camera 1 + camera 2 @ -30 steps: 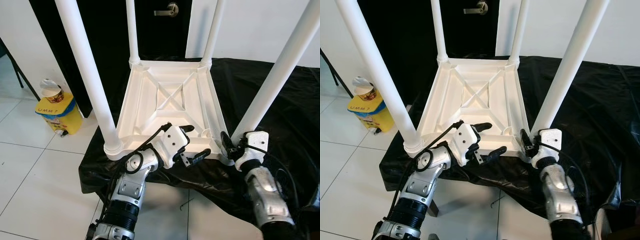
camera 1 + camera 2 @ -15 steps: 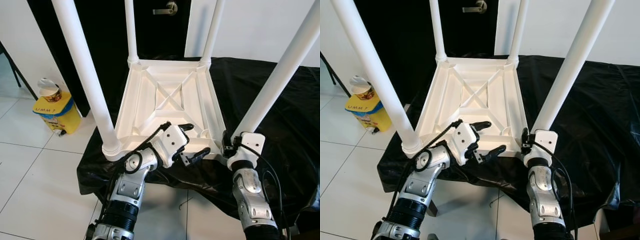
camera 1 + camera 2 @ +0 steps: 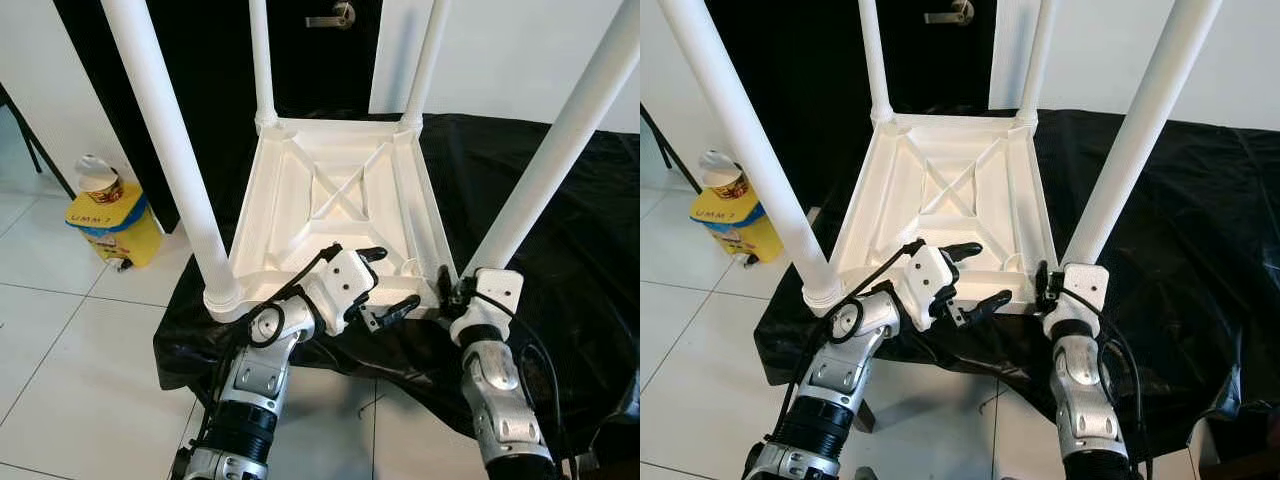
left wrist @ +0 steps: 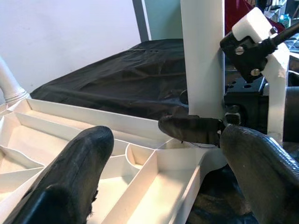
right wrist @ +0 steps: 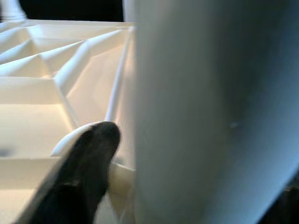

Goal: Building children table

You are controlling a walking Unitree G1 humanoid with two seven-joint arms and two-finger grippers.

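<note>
Four legs stand on the upturned children table (image 3: 335, 200), probably light, stiff plastic. Right hand (image 3: 1048, 288) is open around the near-right leg (image 3: 560, 150); left hand (image 3: 385, 290) gapes wide.

Four table legs (image 3: 170, 150) run off top edge. One right gripper (image 3: 1042, 283) fingertip visible left of near-right leg (image 5: 210, 116), which is blurred.

The upturned table (image 3: 340, 205) is set on the cloth-covered platform (image 3: 560, 220), one leg raised at each corner. At its 6 o'clock edge the left gripper (image 3: 385, 282) is placed; the right gripper (image 3: 452, 288) is found at 5 o'clock, beside the near right leg (image 3: 550, 160). At 9 o'clock, a bin (image 3: 112, 222) is stood on the floor.
</note>
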